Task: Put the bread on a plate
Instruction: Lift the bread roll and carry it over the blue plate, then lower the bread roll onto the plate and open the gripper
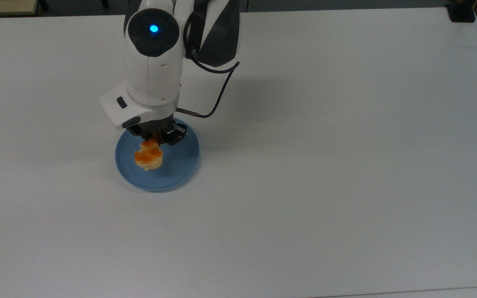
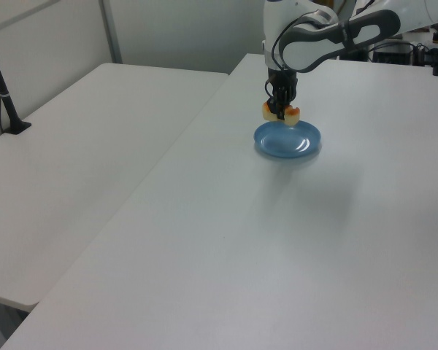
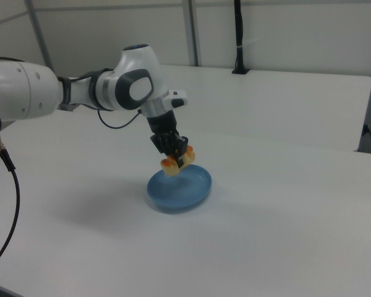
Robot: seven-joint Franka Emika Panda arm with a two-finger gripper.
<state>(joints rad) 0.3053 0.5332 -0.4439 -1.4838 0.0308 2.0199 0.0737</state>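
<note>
Counting the scene gives one bread, one plate, one gripper and two white tables. Black fingers are closed on the bread's middle, so its two ends stick out either side. From the top view the bread lies over the plate's middle, inside the rim. Seen in the right view, the bread hangs clear above the plate, not touching it, a gap the top view hides. From the left view, the bread sits above the plate's far rim.
</note>
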